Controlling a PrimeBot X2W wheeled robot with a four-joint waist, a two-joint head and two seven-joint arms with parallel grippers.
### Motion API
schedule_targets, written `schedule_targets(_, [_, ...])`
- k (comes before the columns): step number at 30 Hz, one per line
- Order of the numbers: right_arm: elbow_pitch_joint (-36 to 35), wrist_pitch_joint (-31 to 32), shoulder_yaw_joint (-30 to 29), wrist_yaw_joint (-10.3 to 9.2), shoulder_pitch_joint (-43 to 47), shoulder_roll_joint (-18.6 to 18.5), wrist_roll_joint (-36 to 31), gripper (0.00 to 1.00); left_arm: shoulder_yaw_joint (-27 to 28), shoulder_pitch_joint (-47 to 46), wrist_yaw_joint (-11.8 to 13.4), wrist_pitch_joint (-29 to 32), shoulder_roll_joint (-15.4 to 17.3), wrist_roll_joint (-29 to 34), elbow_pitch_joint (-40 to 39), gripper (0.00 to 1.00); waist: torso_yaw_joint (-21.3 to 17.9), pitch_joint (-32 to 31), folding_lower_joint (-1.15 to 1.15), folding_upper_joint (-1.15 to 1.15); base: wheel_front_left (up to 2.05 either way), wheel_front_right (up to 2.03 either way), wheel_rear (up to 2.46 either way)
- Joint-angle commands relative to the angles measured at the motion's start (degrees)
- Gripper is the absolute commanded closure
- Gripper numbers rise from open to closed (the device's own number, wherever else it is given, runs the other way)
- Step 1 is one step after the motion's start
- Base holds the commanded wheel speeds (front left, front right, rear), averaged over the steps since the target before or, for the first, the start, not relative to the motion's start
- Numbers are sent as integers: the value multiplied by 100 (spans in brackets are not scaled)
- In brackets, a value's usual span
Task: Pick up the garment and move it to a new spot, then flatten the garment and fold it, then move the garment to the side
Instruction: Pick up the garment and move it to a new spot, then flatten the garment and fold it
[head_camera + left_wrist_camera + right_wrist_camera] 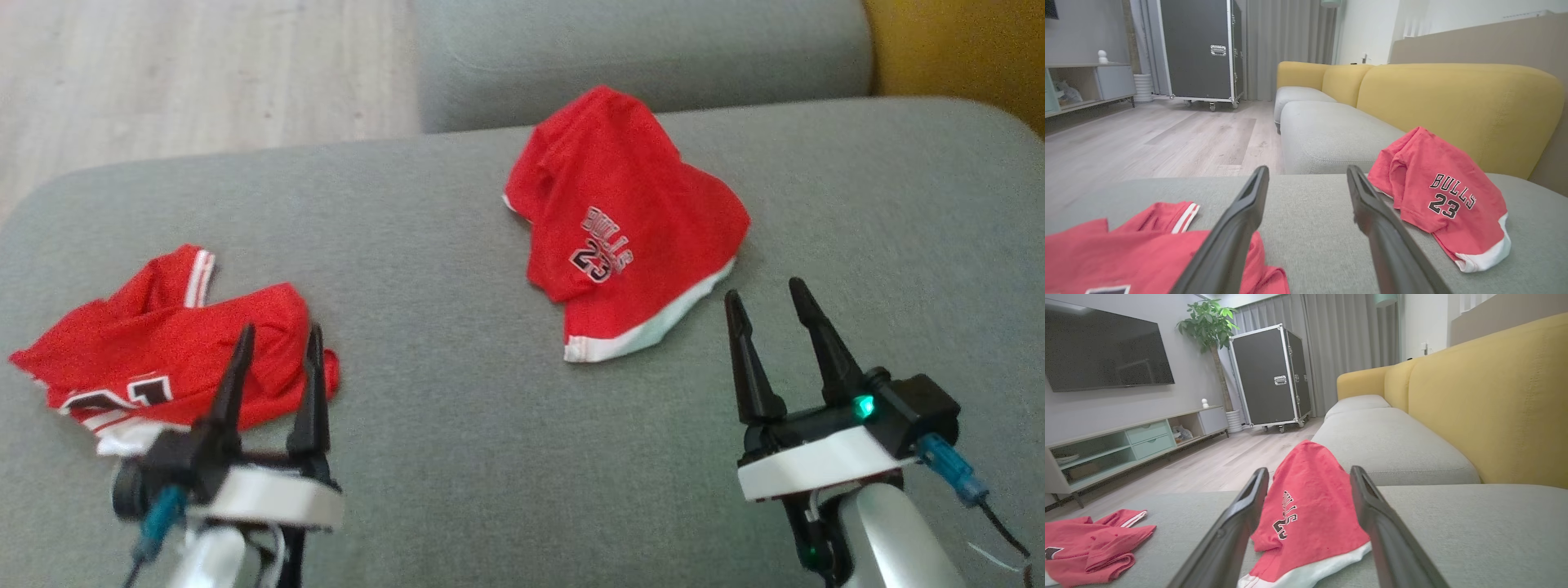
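Two red garments lie on the grey sofa cushion [457, 327], well apart. The crumpled jersey [163, 343] sits near the cushion's left edge, bunched in folds with a white-striped trim poking up at its far side. Its black-and-white number is mostly lost: a fold swallows the upper part, and in the left wrist view the bottom edge of the picture cuts it off.

The left pincer [281, 331] stands over the jersey's right end with its fingers spread wide and nothing between them; in its own wrist view the gap shows bare grey cushion. Whether the fingers touch the cloth, I cannot tell (the left finger overlaps the red in both views). The pincer's body also covers a patch of white fabric at the jersey's near edge.

The Bulls garment [629, 212] lies toward the middle right of the cushion, humped up at its far end, white hem nearest the robot. Its lettering reads tilted and soft in the head view; the left wrist view gives "BULLS 23" plainly.

The right pincer [763, 290] is equally spread and empty, just short of that hem, apart from it. In the right wrist view its fingers frame the garment and hide at most part of the hem.

A yellow backrest [1494, 396] rises behind.
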Motion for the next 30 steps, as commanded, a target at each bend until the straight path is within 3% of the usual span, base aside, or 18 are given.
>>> schedule_targets(1, [-158,-36,129,-4,-118,-17,-25,0,316,-155,40,-53,16,63,-249,0,152,-140,2,0,0,0,0])
schedule_targets(11, [-30,-36,248,-4,-252,-17,-179,0,663,195,-234,-54,-378,556,-529,0,275,4,2,0,0,0,0])
schedule_targets(17, [933,232,460,-4,-750,-17,-312,0,740,69,-413,-54,-555,671,-392,0,503,174,2,0,0,0,0])
schedule_targets(30, [3099,1489,825,-4,-2007,-17,-367,0,814,-209,-681,-54,-843,865,-178,0,1021,639,2,0,0,0,0])
